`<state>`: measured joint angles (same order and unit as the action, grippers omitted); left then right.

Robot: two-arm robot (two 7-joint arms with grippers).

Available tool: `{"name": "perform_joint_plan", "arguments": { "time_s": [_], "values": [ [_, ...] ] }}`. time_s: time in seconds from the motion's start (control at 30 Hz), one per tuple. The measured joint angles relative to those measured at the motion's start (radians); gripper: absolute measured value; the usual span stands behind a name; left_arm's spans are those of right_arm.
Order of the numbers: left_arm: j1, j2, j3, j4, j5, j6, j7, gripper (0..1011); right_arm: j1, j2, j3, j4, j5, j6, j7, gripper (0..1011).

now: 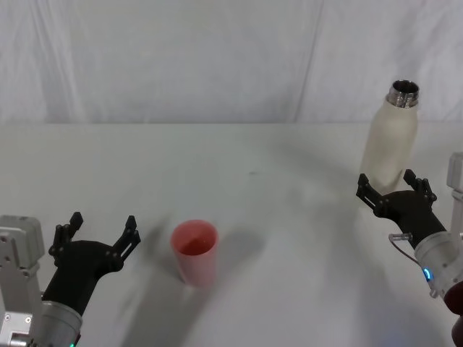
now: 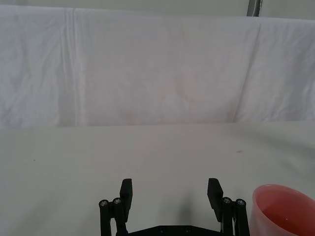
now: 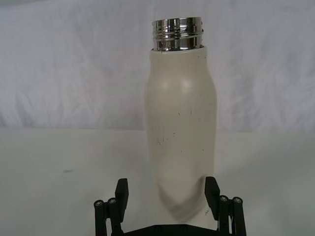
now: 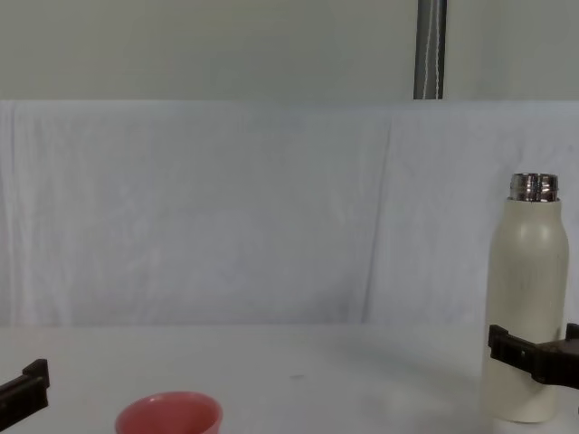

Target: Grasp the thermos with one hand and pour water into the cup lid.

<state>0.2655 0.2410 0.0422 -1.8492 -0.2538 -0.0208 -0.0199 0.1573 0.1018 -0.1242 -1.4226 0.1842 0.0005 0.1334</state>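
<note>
White table (image 1: 239,166), creased white cloth backdrop (image 1: 181,58), grey pole (image 4: 430,50) behind

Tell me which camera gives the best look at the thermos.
The right wrist view: the thermos stands upright, steel neck sharp, base between the open fingers of the right claw. The head view shows it from above at the far right; the chest view shows its side.

Bright, even, diffuse light from above throughout, only soft faint shadows on the white table (image 1: 239,181) beside the cup lid and left gripper (image 1: 102,233), sharp specular glare on the thermos (image 3: 181,128) steel neck, focus crisp in all views, slight softness at the head-view edges.
</note>
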Motion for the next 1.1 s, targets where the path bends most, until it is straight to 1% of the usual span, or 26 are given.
{"name": "perform_joint_plan", "arguments": {
  "time_s": [0.33,0.57,0.8,1.1],
  "values": [
    [0.000,0.000,0.000,0.000,0.000,0.000,0.000,1001,0.006,-0.006,0.005,0.005,-0.017,0.005,-0.013,1001],
    [0.000,0.000,0.000,0.000,0.000,0.000,0.000,1001,0.022,-0.010,0.009,0.017,-0.023,0.006,-0.015,1001],
    [0.000,0.000,0.000,0.000,0.000,0.000,0.000,1001,0.051,-0.010,0.013,0.041,-0.030,0.004,-0.013,1001],
    [0.000,0.000,0.000,0.000,0.000,0.000,0.000,1001,0.093,-0.013,0.014,0.091,-0.035,-0.010,-0.004,1001]
  ]
}}
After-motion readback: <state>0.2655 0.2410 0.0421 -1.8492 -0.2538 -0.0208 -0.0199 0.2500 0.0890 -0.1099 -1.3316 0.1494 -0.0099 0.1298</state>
